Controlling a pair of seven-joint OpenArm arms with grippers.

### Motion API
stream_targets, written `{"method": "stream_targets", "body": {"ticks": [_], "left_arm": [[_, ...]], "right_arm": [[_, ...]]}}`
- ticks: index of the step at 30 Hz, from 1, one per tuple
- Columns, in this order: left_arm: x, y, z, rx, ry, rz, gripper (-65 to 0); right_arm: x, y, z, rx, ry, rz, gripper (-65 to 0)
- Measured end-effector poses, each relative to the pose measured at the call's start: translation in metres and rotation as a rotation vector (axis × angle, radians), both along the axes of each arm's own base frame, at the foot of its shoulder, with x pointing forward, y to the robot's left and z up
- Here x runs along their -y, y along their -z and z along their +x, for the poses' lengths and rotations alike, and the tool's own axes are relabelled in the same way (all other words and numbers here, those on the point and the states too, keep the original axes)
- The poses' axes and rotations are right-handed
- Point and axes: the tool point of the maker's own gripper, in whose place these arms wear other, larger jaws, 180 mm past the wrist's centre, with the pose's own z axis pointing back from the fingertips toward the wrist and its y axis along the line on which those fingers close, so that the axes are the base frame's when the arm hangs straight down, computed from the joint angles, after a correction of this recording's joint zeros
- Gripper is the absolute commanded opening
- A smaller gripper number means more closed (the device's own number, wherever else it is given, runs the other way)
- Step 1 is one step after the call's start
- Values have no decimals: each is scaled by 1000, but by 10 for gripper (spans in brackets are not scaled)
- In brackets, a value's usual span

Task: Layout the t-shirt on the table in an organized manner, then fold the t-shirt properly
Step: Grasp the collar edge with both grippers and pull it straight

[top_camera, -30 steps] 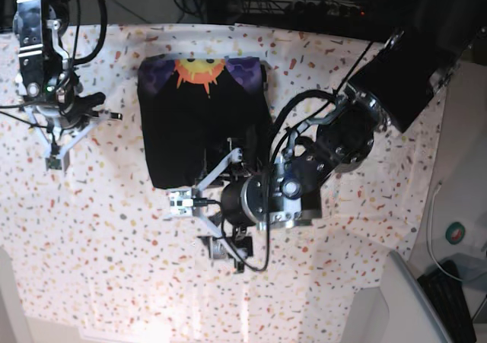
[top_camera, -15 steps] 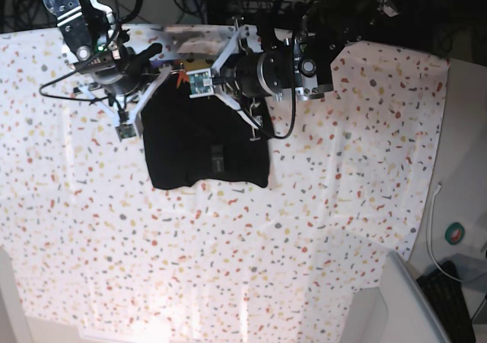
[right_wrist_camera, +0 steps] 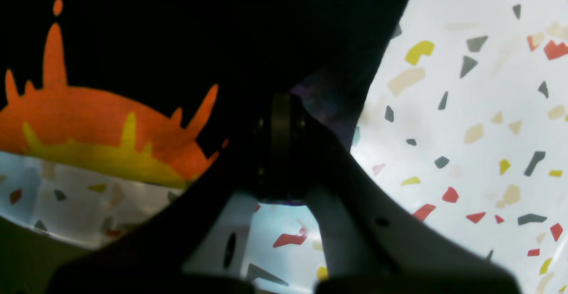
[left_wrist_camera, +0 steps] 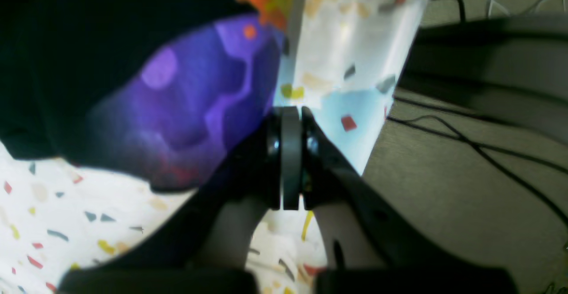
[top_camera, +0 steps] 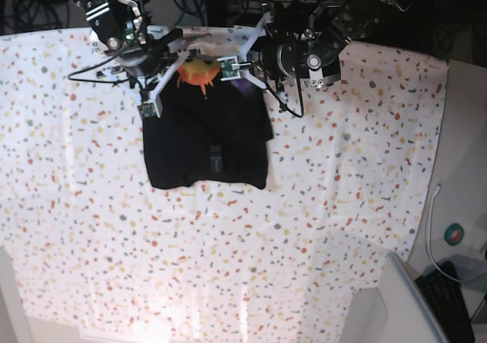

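Both arms up at the far edge, jaws closed.
Left gripper [left_wrist_camera: 290, 116] has its fingers pressed flat together; right gripper [right_wrist_camera: 282, 103] likewise pinched tight. In the base view the two wrists angle in toward each other, tips close but apart.

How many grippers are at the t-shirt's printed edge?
2. The left gripper is at the t-shirt's far edge on the purple-print side; the right gripper is at the same edge beside the sunburst. Both are shut.
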Motion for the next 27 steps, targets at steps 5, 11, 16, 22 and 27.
{"method": "stream_targets", "body": {"ticks": [5,11,16,22,27], "left_arm": [[-13,2,-1,0,4,27,-650],[5,-51,11,133,16,-84,-650],[22,-69,32,189,-35,-146,-650],[17,-24,28,68,-80,-81,-650],[3,-9,25,47,-166,-43,-650]], "right_arm": [[-4,-5,-9,-15,-1,14,-650],[-14,-31,-10,16,0,59,-650],[-16,-47,0,35,-6,67,-650],[-12,-38,3,22,-5,52,-650],[-6,-22,-3,-22,-2,25,-650]]}}
